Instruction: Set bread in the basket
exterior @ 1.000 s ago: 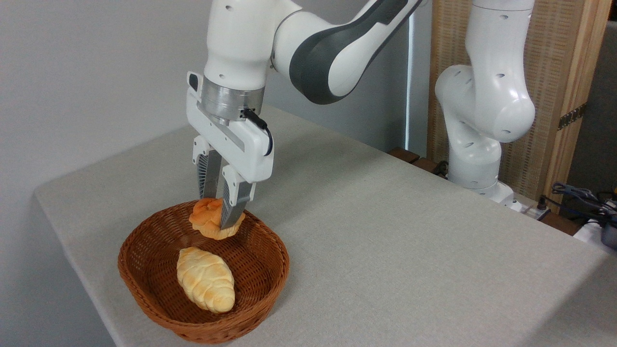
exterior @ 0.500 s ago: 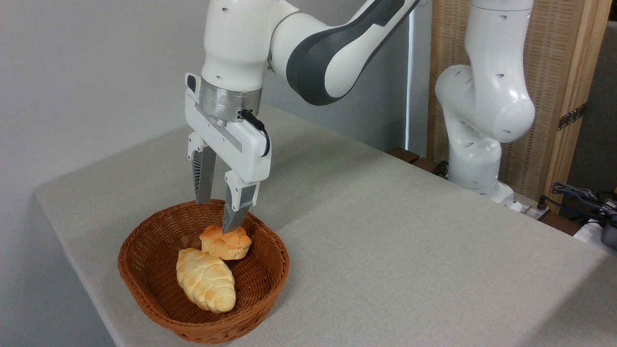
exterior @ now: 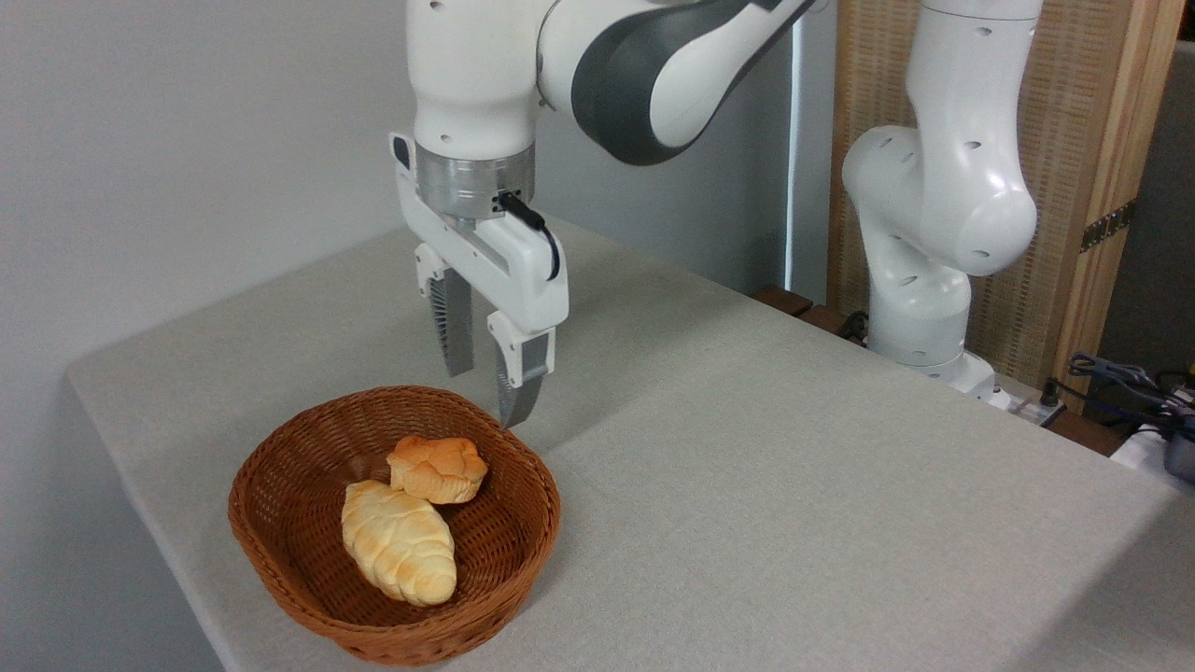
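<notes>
Bread (exterior: 437,469) sits knotted-top up in basket (exterior: 280,551), no clear long axis.

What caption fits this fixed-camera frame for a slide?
Open gripper hangs above the basket, where the bread lies beside a braided loaf.

A long, pale-yellow braided loaf (exterior: 399,543) lies at a slant, its twisted ridges browned on top. A grey cloth covers the table (exterior: 747,485). Behind stands a plain grey wall (exterior: 187,140), with a woven wooden panel (exterior: 1092,140) at the right and a tangle of cables (exterior: 1120,383) beneath it.
</notes>
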Available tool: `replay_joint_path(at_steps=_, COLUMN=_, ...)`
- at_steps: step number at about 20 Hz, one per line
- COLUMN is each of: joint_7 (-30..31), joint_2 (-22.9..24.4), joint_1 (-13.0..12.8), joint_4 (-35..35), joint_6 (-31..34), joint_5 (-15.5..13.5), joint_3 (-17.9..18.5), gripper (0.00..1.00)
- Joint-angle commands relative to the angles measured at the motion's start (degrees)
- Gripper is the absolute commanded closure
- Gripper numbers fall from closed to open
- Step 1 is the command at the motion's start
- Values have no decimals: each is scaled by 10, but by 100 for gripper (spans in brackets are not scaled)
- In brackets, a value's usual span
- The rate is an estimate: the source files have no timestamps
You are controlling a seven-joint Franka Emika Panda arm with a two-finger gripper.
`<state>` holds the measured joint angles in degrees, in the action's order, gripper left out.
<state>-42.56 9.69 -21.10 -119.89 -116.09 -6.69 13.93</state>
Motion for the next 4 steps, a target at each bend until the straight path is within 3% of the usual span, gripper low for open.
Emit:
replay_joint_path(at_steps=1, joint_7=4, joint_2=12, joint_1=-2, joint_4=14, joint_6=56, joint_5=40, joint_3=5, gripper=0)
replay_joint_path(at_steps=4, joint_7=10, joint_2=20, joint_1=-3, joint_4=16, joint_6=84, joint_5=50, joint_3=13, gripper=0)
